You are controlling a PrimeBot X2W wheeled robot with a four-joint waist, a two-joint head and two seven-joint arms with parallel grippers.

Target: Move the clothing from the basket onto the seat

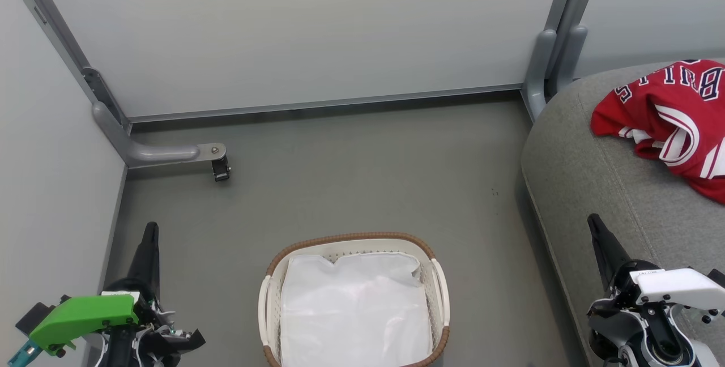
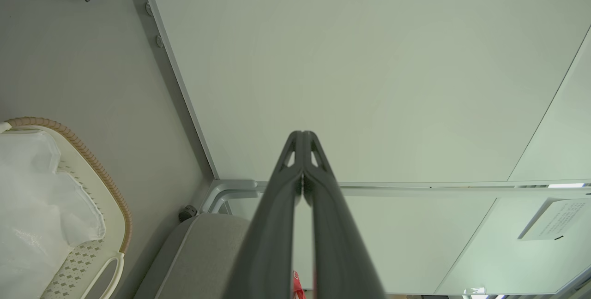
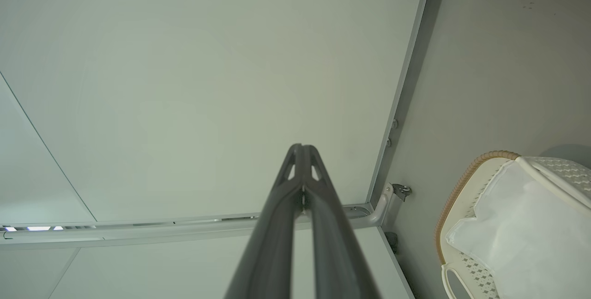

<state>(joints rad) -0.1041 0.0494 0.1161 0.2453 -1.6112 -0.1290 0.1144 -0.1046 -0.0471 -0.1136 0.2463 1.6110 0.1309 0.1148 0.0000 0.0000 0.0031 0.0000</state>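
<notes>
Jaws pressed together, left arm (image 1: 85, 313) and right arm (image 1: 674, 286) point forward, empty.

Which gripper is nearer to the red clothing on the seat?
Right. The right gripper, shut, is at the edge of the seat, just below the clothing in the head view. The left gripper, also shut, is left of the basket, beside the left wall.

Clothing (image 1: 634, 112) partly past right edge

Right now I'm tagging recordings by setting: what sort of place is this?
Probably a partitioned test cell, not a home: pale wall panels on grey metal frames, a laundry basket on the floor, a grey seat holding red clothing.
</notes>
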